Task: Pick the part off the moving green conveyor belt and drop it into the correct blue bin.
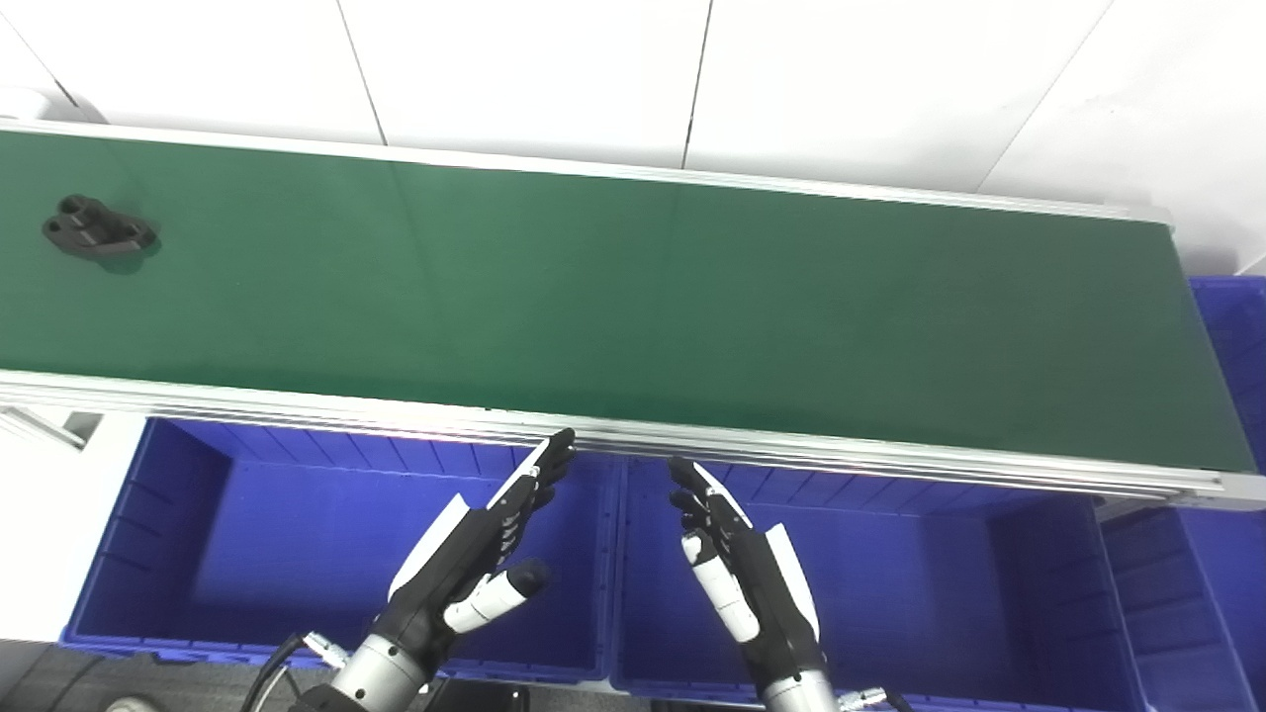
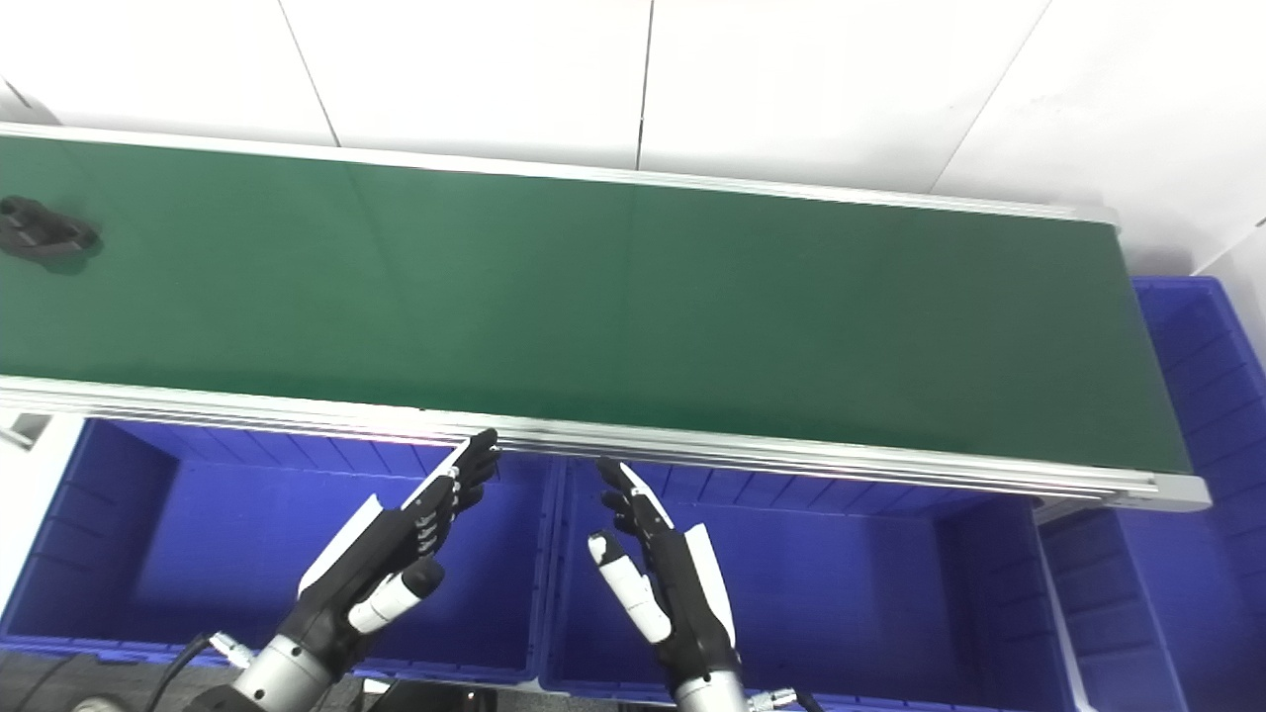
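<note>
Black part (image 1: 97,228) sits at far left of the green belt (image 1: 633,297), toward its far edge, long axis approx. along the belt. Both hands hover w/ fingers spread, holding nothing, over the blue bins: left hand (image 1: 475,559) above left bin (image 1: 129,514), right hand (image 1: 737,569) above middle bin (image 1: 1029,574). Part lies up and well left of both; left hand is nearer, so prob. the one to reach. Belt's near rail (image 1: 791,450) stands between fingers and part; the belt is otherwise bare, so lots of room. A third bin (image 1: 1231,336) sits past the belt's right end.
</note>
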Controlling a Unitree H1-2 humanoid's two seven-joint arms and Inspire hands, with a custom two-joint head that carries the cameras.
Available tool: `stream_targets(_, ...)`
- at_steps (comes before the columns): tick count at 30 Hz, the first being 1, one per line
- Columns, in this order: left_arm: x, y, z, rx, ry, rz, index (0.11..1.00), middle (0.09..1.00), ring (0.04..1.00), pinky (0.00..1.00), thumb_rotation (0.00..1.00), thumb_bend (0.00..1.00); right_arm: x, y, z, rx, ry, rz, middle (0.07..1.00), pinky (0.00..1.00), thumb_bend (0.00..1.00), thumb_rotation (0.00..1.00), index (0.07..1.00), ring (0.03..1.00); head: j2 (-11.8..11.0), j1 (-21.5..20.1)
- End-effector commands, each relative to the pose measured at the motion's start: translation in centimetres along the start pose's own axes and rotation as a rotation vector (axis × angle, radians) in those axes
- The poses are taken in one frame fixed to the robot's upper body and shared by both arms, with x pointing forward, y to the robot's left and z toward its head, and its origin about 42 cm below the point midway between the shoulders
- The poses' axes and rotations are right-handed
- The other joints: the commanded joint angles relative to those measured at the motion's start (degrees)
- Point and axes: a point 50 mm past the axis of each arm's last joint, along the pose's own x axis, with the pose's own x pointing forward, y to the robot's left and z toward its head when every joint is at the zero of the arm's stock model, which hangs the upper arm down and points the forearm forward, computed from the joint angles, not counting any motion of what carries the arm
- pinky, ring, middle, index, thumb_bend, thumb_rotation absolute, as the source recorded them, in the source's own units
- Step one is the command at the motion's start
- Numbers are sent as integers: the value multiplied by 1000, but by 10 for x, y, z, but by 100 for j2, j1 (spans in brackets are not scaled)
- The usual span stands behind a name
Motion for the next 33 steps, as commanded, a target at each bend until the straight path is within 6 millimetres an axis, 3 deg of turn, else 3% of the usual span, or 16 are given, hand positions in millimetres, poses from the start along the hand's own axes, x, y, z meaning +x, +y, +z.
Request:
stream_targets(1, 0, 1, 8, 8, -33, -1, 1000, 1000, 1000, 1000, 896, 815, 4, 19, 16, 58, -77, 30, 917, 875, 875, 1000, 904, 887, -5, 3)
stream_targets(9, 2, 3, 7, 19, -32, 0, 1000, 999, 1000, 1000, 905, 822, 8, 20, 17, 57, -78, 37, 921, 868, 880, 1000, 908, 887, 80, -58)
stream_targets(33, 3, -1, 7, 9, -34, -1, 1000, 996, 1000, 1000, 904, 853, 6, 16, 14, 69, -70, 42, 922, 868, 871, 1000, 909, 891, -2, 39)
